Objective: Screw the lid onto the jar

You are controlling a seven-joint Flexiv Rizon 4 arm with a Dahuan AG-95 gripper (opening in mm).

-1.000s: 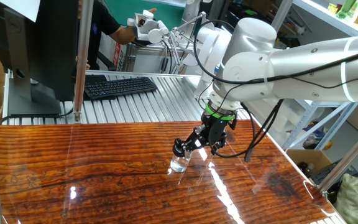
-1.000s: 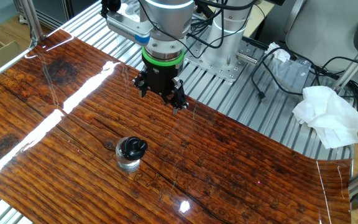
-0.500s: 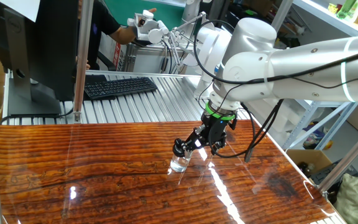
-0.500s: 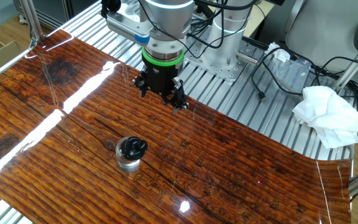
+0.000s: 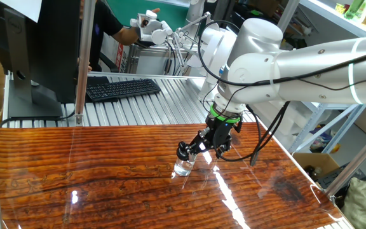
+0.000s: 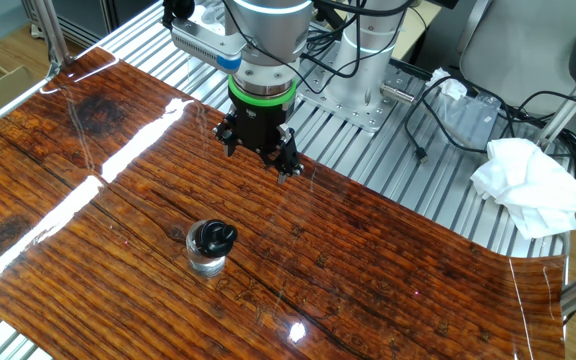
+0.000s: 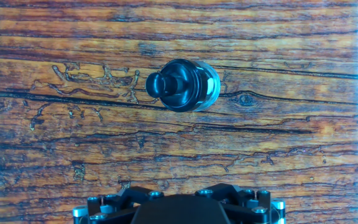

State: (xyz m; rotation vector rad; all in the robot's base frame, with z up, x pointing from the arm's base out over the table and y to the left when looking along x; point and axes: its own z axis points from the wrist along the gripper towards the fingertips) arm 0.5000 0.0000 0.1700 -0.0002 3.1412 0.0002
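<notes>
Black and glossy, the lid (image 6: pixel 211 237) sits on top of the jar (image 6: pixel 207 262), covering its mouth; it is round with a smaller knob-like stub rising from its crown, which the hand view shows leaning off toward the left of the cap (image 7: pixel 182 85). The jar (image 5: pixel 182 168) beneath is clear and short, a small cylinder that lets the wood grain show through its wall, and a thin pale rim of it peeks out around the cap's right edge in the hand view (image 7: pixel 215 86).

Jar and lid stand upright on the reddish-brown, strongly grained wooden surface (image 6: pixel 388 270), which carries bright streaks of reflected light. In one fixed view the lid (image 5: pixel 182 151) appears just beside the tip of the arm, but the other fixed view shows real separation: the end effector (image 6: pixel 259 152) hangs above the surface, well apart from the jar, nearer the ribbed metal strip at the surface's far edge.

Only the dark bolted body and fingers of the end effector (image 7: pixel 178 208) enter the hand view, at the bottom edge. Its fingers hold nothing, and they are spread wide.
</notes>
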